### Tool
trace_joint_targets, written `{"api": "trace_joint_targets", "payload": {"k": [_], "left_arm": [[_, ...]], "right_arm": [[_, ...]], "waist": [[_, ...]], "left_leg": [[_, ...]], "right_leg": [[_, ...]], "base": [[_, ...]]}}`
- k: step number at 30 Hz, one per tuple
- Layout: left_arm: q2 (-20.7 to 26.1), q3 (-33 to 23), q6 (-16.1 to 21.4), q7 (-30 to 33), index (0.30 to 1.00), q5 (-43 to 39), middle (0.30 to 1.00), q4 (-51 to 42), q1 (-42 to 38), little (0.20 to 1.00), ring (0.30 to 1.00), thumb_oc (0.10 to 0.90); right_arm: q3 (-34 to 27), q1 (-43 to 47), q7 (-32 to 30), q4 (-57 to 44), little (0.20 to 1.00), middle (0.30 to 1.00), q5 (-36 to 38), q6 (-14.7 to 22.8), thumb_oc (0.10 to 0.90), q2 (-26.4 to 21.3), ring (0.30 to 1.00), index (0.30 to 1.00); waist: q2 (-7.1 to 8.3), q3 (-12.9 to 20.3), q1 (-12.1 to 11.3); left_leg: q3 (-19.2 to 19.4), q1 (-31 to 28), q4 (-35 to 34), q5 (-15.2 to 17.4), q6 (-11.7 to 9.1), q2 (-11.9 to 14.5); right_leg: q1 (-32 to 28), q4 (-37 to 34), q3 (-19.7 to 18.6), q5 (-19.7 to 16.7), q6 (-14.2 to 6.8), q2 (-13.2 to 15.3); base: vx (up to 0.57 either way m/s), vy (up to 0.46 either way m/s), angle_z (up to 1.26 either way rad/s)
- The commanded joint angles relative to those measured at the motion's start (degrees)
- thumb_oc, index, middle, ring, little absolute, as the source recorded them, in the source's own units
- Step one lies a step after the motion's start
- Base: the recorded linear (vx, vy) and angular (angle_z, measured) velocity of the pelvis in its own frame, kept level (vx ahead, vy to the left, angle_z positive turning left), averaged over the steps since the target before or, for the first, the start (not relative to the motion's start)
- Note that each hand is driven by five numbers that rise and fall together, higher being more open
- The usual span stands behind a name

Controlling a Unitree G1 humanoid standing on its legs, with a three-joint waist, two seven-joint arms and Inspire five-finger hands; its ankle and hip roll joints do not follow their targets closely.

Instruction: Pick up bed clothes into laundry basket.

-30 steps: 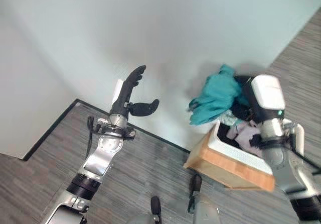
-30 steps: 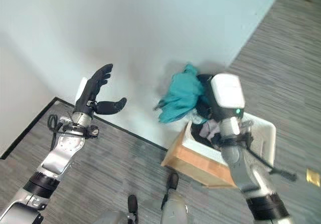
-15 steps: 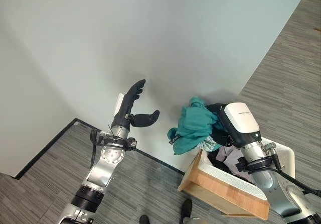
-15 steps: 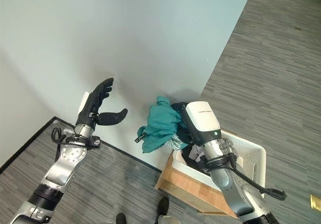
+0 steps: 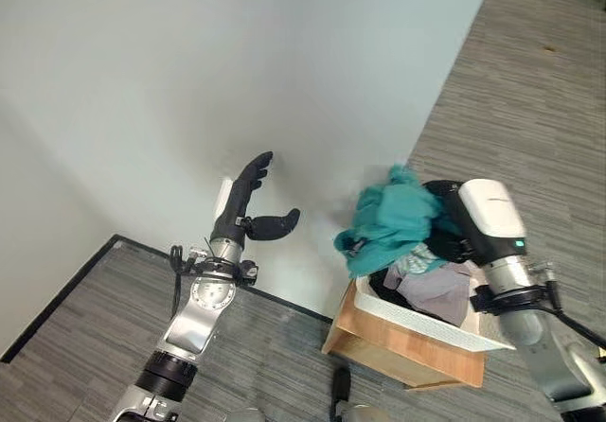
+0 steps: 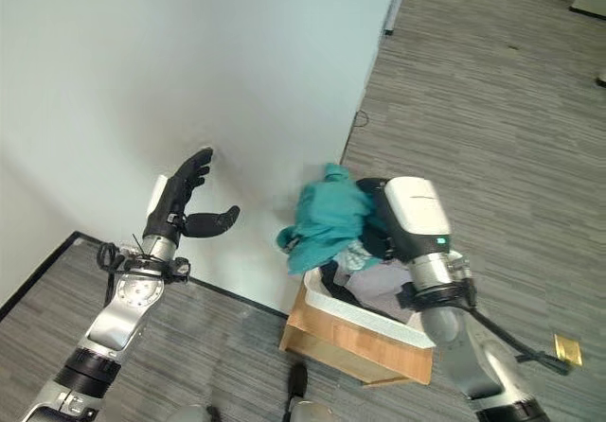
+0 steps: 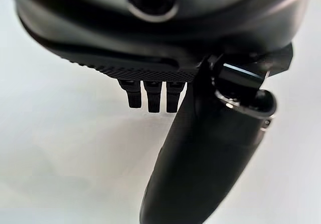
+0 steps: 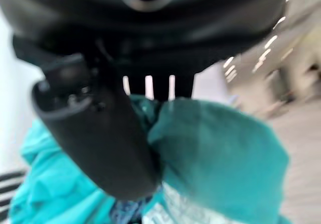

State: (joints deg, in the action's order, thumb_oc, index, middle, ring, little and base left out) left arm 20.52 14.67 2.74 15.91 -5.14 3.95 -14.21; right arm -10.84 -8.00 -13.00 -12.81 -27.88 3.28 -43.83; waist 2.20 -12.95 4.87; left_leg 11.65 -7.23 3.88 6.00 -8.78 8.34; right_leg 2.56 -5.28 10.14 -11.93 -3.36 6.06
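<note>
the right hand (image 8: 100, 133) has its thumb and fingers curled around a teal cloth (image 5: 393, 219) and holds it bunched just above the near-left corner of the laundry basket (image 5: 417, 332). the basket is white, it stands on a wooden stand beside the pale wall (image 5: 237, 62), and other clothes (image 5: 431, 285) lie in it. the left hand (image 5: 248, 200) is raised before the wall, fingers straight and thumb spread, holding nothing.
</note>
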Motion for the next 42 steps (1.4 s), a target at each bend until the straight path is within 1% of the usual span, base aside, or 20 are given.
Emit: {"api": "trace_joint_targets", "payload": {"k": [1, 3, 4, 5, 6, 8, 9, 10, 11, 12, 13, 15, 16, 17, 18, 21, 24, 31, 34, 42], "left_arm": [[-0.48, 3.48, 5.09, -1.11, 0.900, -0.16, 0.900, -1.52, -9.55, 0.900, 0.900, 0.800], [-0.67, 4.42, 5.51, -1.07, 0.900, 0.16, 0.900, -0.51, -10.47, 0.900, 0.900, 0.800], [-0.64, 4.88, 5.60, -0.97, 0.900, 0.07, 0.900, -0.62, -10.54, 0.900, 0.900, 0.800], [-0.15, 4.97, 5.53, -0.79, 0.900, -0.31, 0.900, -0.69, -10.52, 0.900, 0.900, 0.800], [0.08, 5.03, 5.51, -0.85, 0.900, -0.57, 0.900, -0.88, -10.37, 0.900, 0.900, 0.800], [0.17, 4.95, 5.50, -0.85, 0.900, -0.58, 0.900, -0.91, -10.38, 0.900, 0.900, 0.800], [0.76, 4.88, 5.42, -1.43, 0.900, -0.69, 0.900, -1.33, -9.54, 0.900, 0.900, 0.800], [1.11, 4.71, 5.24, -1.88, 0.900, -0.78, 0.900, -1.44, -8.87, 0.900, 0.900, 0.800], [1.59, 4.03, 5.20, -1.93, 0.900, -0.85, 0.900, -1.77, -7.59, 0.900, 0.900, 0.800], [1.82, 4.29, 4.98, -2.74, 0.900, -0.95, 0.900, -2.17, -7.37, 0.900, 0.900, 0.800], [1.92, 3.82, 4.97, -3.02, 0.900, -1.21, 0.900, -2.83, -6.97, 0.900, 0.900, 0.800], [2.14, 2.36, 5.21, -3.32, 0.900, -1.72, 0.900, -2.73, -5.69, 0.900, 0.900, 0.800], [2.15, 2.33, 5.20, -3.32, 0.900, -1.71, 0.900, -2.74, -5.72, 0.900, 0.900, 0.800], [2.52, 1.11, 5.17, -3.41, 0.900, -1.80, 0.900, -3.22, -4.19, 0.900, 0.900, 0.800], [2.58, 0.79, 5.16, -3.60, 0.900, -1.54, 0.900, -3.50, -3.67, 0.900, 0.900, 0.800], [2.04, 0.86, 5.12, -3.96, 0.900, -0.98, 0.900, -3.28, -3.47, 0.900, 0.900, 0.800], [1.11, 1.47, 4.99, -4.18, 0.900, -0.65, 0.900, -2.88, -3.90, 0.900, 0.900, 0.800], [0.00, 3.60, 4.71, -4.53, 0.900, -0.10, 0.900, -1.49, -6.87, 0.900, 0.900, 0.800], [-0.14, 5.41, 4.97, -3.16, 0.900, 0.34, 0.900, -0.05, -11.33, 0.900, 0.900, 0.800], [-1.64, 9.75, 6.02, 0.61, 0.900, -0.30, 0.900, 4.74, -20.78, 0.900, 0.900, 0.800]], "right_arm": [[-8.00, 4.30, -5.47, -3.03, 0.300, 0.300, 0.43, -0.26, 0.400, -5.87, 0.300, 0.300], [-8.71, 4.31, -5.55, -0.73, 0.300, 0.300, -0.49, -1.32, 0.400, -6.31, 0.300, 0.300], [-8.40, 4.31, -5.56, -0.24, 0.300, 0.300, -1.02, -1.61, 0.400, -6.37, 0.300, 0.300], [-7.31, 5.36, -5.62, 0.25, 0.300, 0.300, -1.89, -2.03, 0.400, -6.59, 0.300, 0.300], [-6.41, 6.03, -5.33, 0.20, 0.300, 0.300, -2.20, -1.97, 0.400, -6.58, 0.300, 0.300], [-6.28, 6.22, -5.35, 0.26, 0.300, 0.300, -2.21, -1.97, 0.400, -6.56, 0.300, 0.300], [-3.67, 8.02, -4.59, 1.04, 0.300, 0.300, -2.48, -1.56, 0.400, -6.28, 0.300, 0.300], [-2.33, 8.96, -3.99, 1.57, 0.300, 0.300, -2.60, -1.66, 0.400, -6.02, 0.300, 0.300], [-0.53, 10.40, -4.17, 3.04, 0.300, 0.300, -3.46, -1.95, 0.400, -6.62, 0.300, 0.300], [-0.91, 10.41, -2.66, 3.56, 0.300, 0.300, -3.08, -2.40, 0.400, -6.44, 0.300, 0.300], [-1.98, 10.02, -3.12, 3.57, 0.300, 0.300, -2.77, -3.05, 0.400, -6.29, 0.300, 0.300], [-2.72, 10.14, -3.36, 4.60, 0.300, 0.300, -2.51, -3.49, 0.400, -6.33, 0.300, 0.300], [-2.71, 10.19, -3.37, 4.61, 0.300, 0.300, -2.51, -3.48, 0.400, -6.34, 0.300, 0.300], [-1.53, 11.95, -2.86, 5.71, 0.300, 0.300, -2.73, -3.65, 0.400, -7.83, 0.300, 0.300], [-0.82, 12.83, -2.42, 5.84, 0.300, 0.300, -2.79, -3.31, 0.400, -8.23, 0.300, 0.300], [0.78, 14.26, -1.48, 5.22, 0.300, 0.300, -3.75, -2.63, 0.400, -10.52, 0.300, 0.300], [1.20, 14.55, -1.57, 6.43, 0.300, 0.300, -4.83, -2.61, 0.400, -13.23, 0.300, 0.300], [1.05, 15.65, -1.70, 6.02, 0.300, 0.300, -5.84, -3.19, 0.400, -17.12, 0.300, 0.300], [2.22, 18.98, -2.70, 7.12, 0.300, 0.300, -7.37, -4.29, 0.400, -19.44, 0.300, 0.300], [8.73, 29.09, -6.96, 14.55, 0.300, 0.300, -7.96, -6.28, 0.400, -23.20, 0.300, 0.300]], "waist": [[-3.29, 1.41, 3.71], [-2.61, 0.17, 4.81], [-2.91, -0.78, 4.93], [-3.41, -2.12, 3.99], [-3.49, -2.59, 3.28], [-3.27, -2.61, 3.18], [-3.74, -2.40, 1.65], [-3.88, -2.14, 0.72], [-3.52, -1.65, -0.80], [-3.11, -0.82, -1.66], [-2.30, 0.53, -2.42], [-1.97, 2.29, -3.57], [-1.97, 2.28, -3.58], [-2.04, 3.48, -4.22], [-1.92, 3.88, -4.48], [-1.66, 4.38, -5.06], [-1.94, 4.28, -4.99], [-2.32, 2.44, -3.52], [-2.24, -1.32, -2.53], [-1.05, -5.93, -2.38]], "left_leg": [[3.02, -3.01, -8.88, -0.41, 4.92, -2.36], [3.34, -1.23, -8.88, -0.05, 5.50, -3.89], [3.61, -0.90, -8.88, -0.25, 5.88, -3.76], [4.51, 0.23, -8.88, -1.76, 6.73, -3.37], [4.65, 0.51, -8.88, -2.22, 7.11, -3.29], [4.85, 0.63, -8.88, -2.47, 7.09, -3.42], [5.23, 1.27, -8.88, -2.86, 7.89, -3.28], [5.50, 1.67, -8.88, -3.22, 8.06, -3.16], [6.07, 2.32, -8.88, -3.66, 7.90, -3.06], [5.34, 2.88, -8.88, -3.85, 7.68, -3.31], [5.23, 3.32, -8.88, -3.70, 7.32, -3.57], [6.13, 3.41, -8.88, -4.11, 6.47, -3.18], [6.18, 3.57, -8.88, -4.38, 6.49, -3.15], [7.42, 3.32, -8.88, -4.36, 5.64, -1.78], [7.61, 3.58, -8.88, -5.10, 5.34, -1.28], [7.34, 4.09, -8.88, -6.51, 4.38, -0.10], [6.77, 4.84, -8.88, -7.63, 3.37, 1.03], [6.60, 6.98, -8.88, -8.77, 2.59, 1.99], [7.60, 9.88, -8.88, -9.28, 2.29, 2.42], [11.39, 13.93, -8.88, -10.87, 1.91, 3.53]], "right_leg": [[3.33, 1.98, 0.26, 2.26, -7.08, 3.50], [7.68, 6.22, -1.28, 0.87, -9.13, 4.01], [9.16, 8.85, -1.91, 1.33, -9.99, 3.79], [10.14, 14.19, -2.48, 4.18, -9.70, 3.70], [10.12, 17.24, -2.94, 5.64, -8.72, 3.77], [10.51, 17.57, -3.19, 5.62, -8.59, 3.85], [8.47, 22.01, -3.85, 9.49, -6.88, 4.44], [7.61, 23.89, -3.56, 10.35, -6.34, 5.06], [5.28, 22.12, -1.90, 10.90, -6.38, 6.81], [2.48, 18.46, -0.86, 12.27, -5.73, 6.98], [-0.18, 14.50, -0.72, 12.98, -6.01, 6.64], [-3.45, 6.71, 1.80, 11.08, -7.52, 7.45], [-3.37, 6.49, 1.79, 10.75, -7.42, 7.40], [-5.06, 2.40, 1.55, 8.76, -8.01, 7.24], [-5.44, 1.20, 1.77, 8.05, -7.72, 6.97], [-6.81, 0.28, 3.19, 9.06, -7.44, 6.32], [-7.62, 0.28, 5.28, 9.95, -7.34, 5.88], [-6.01, 0.28, 7.44, 9.25, -7.54, 5.83], [-1.95, 0.28, 6.64, 7.73, -8.12, 6.26], [5.52, 0.28, 5.33, 4.67, -8.13, 6.49]], "base": [[-0.28, 0.181, -0.32], [-0.34, 0.133, -0.20], [-0.47, 0.107, -0.16], [-0.43, 0.076, -0.28], [-0.34, 0.037, -0.51], [-0.13, -0.006, -0.71], [-0.20, -0.023, -0.45], [-0.23, -0.069, -0.34], [-0.10, -0.138, -0.48], [-0.04, -0.233, -0.70], [0.01, -0.219, -0.42], [0.01, -0.160, 0.10], [0.02, -0.213, 0.05], [0.00, -0.202, -0.03], [0.01, -0.249, -0.10], [-0.01, -0.136, -0.02], [0.01, -0.096, 0.06], [-0.01, -0.020, 0.13], [-0.17, 0.013, 0.13], [-0.11, 0.009, -0.17]]}}
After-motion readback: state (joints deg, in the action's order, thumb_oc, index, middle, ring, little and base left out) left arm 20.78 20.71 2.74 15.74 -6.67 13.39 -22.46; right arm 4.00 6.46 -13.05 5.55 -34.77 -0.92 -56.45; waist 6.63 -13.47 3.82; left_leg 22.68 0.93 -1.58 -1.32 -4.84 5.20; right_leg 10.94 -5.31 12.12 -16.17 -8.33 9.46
